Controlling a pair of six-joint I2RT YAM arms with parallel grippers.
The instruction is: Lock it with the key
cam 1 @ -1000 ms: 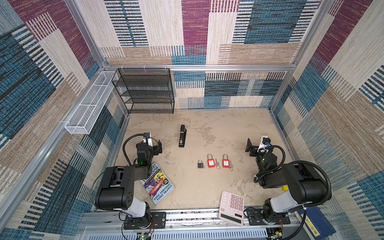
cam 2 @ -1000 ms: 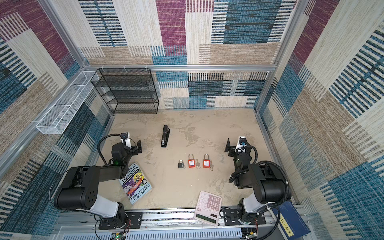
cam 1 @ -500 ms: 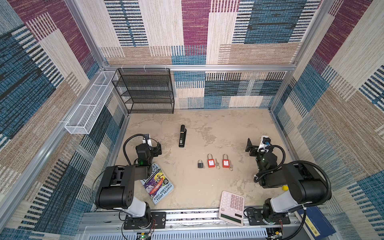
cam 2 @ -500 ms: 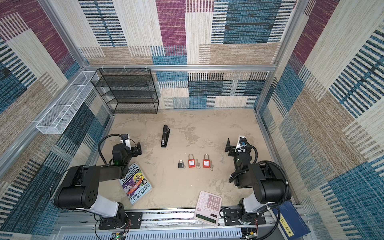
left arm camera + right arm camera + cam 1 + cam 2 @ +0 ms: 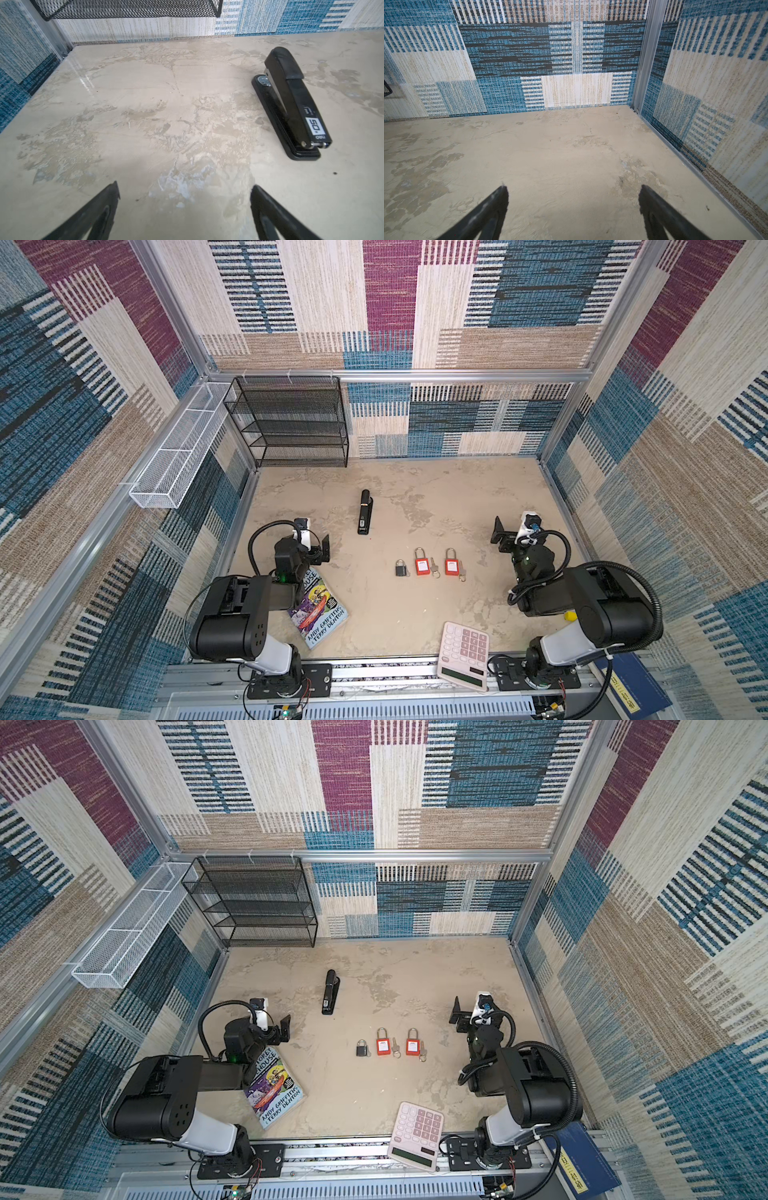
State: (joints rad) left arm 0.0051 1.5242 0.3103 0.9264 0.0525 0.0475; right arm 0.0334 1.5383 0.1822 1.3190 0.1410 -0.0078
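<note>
Three padlocks lie in a row mid-table in both top views: a dark grey padlock and two red padlocks. A small key lies right of the first red padlock and another key right of the second. My left gripper hovers open over bare table far to the left of the padlocks. Open too, my right gripper is to their right, facing the back wall. Neither wrist view shows a padlock or key.
A black stapler lies behind the padlocks. A book lies front left, partly under my left arm. A pink calculator overhangs the front edge. A black mesh shelf stands at the back left, beside a white wire basket.
My left gripper has shifted slightly toward the front of the table. The right arm and the padlocks have not moved.
</note>
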